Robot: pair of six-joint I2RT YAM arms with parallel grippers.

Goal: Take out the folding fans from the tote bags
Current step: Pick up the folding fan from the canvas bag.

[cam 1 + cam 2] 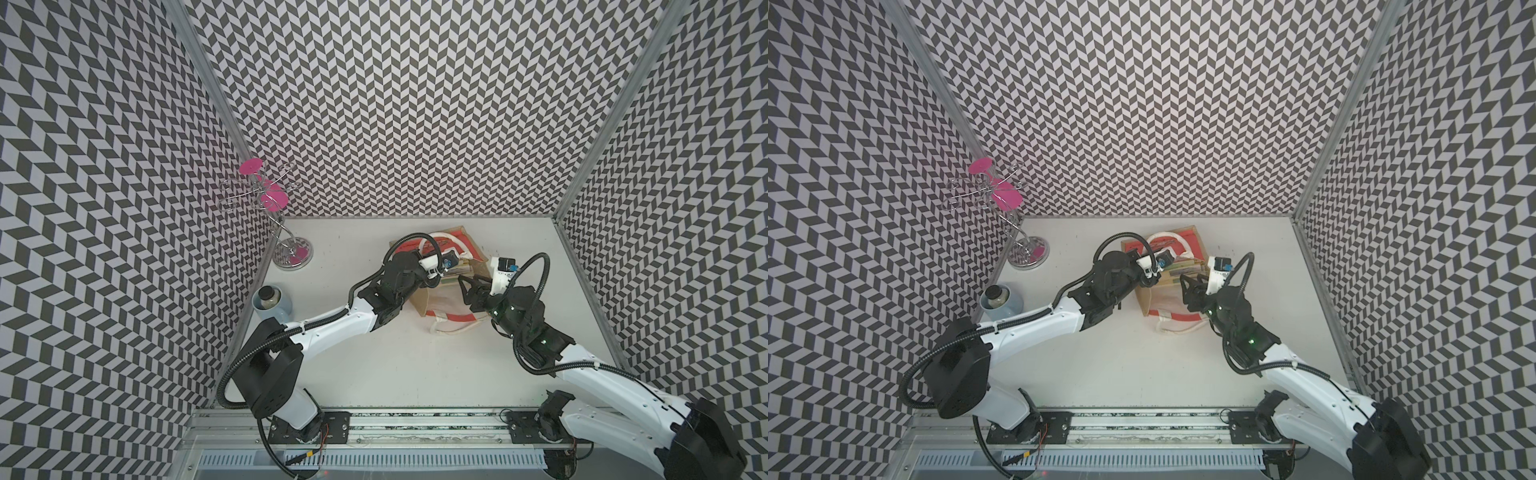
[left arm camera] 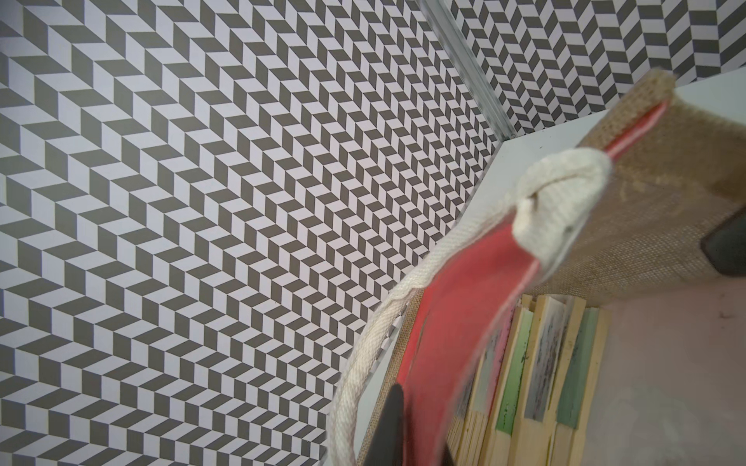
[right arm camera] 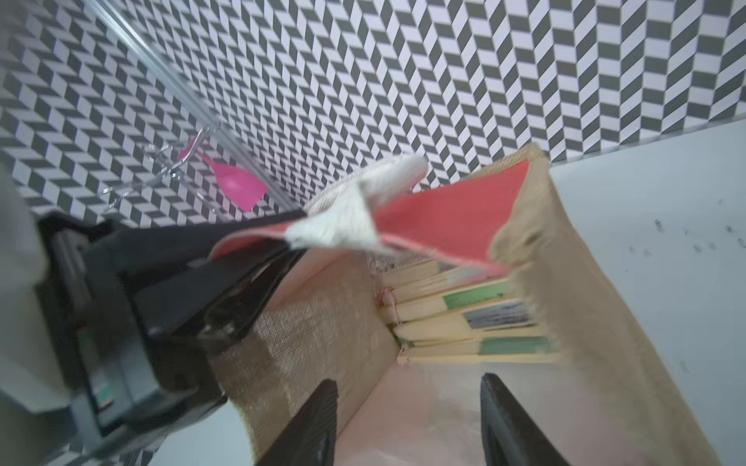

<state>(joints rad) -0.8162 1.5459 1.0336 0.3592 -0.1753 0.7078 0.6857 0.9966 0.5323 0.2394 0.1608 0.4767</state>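
Top view: the tote bag (image 1: 440, 305) (image 1: 1163, 303) stands upright just right of centre in both top views, on the far half of the white table (image 1: 415, 365), with its mouth open upward. The folding fans (image 1: 455, 272) (image 1: 1179, 270) are inside it, stacked flat against the bag wall that sits higher in the frame. In the right wrist view the fans (image 3: 464, 318) show pale bamboo sticks with green and grey-black paper.

The left gripper (image 1: 434, 279) (image 3: 242, 262) is clamped tight on the bag's red upper flap, beside the cream handle (image 3: 355, 214), and holds that flap raised off the fans. In the left wrist view the left gripper (image 2: 420, 439) pinches the flap at the lower edge of the frame, with the fans (image 2: 541, 363) to its right.

The right gripper (image 1: 469, 286) (image 3: 407, 423) sits at the bag mouth. Its 2 fingers (image 3: 319, 423) stand about half apart and hold nothing.

A wire stand (image 1: 286, 245) with pink discs and a blue cup (image 1: 272, 305) stand at the left.
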